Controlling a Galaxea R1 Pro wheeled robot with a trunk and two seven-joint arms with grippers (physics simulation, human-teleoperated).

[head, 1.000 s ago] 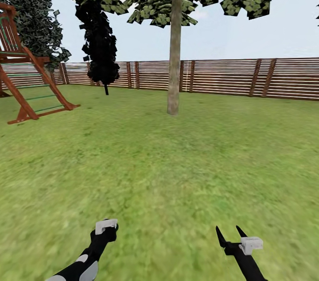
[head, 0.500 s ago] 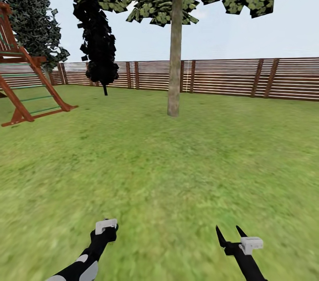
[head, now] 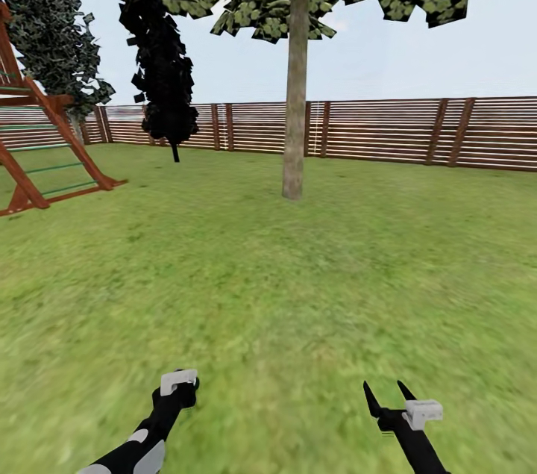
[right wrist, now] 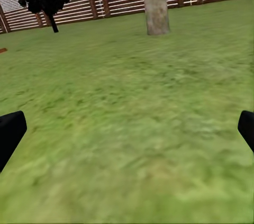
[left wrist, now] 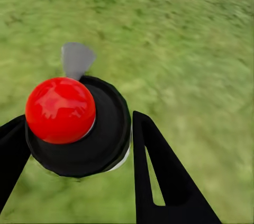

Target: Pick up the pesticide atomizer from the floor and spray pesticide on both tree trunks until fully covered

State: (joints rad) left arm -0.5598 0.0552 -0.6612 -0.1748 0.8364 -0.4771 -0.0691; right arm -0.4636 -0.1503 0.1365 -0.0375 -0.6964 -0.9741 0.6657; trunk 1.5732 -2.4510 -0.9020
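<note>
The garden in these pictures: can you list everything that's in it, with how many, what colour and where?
Tree: one, beige-grey trunk with dark green leaf clumps, standing mid-lawn ahead of the robot.
Near-black tree: one, thin trunk, by the fence to the left.
Dark conifer: one, grey-green, far left behind the play frame.
Play frame: one, red-brown wood with green rungs, at the left edge.
Fence: one, brown horizontal slats, across the back.
Grass: green, covering the ground.
Pesticide atomizer: one, black with a red round top and grey trigger, between the left hand's fingers.
Left hand: black, closed on the atomizer.
Right hand: black, open, empty.
</note>
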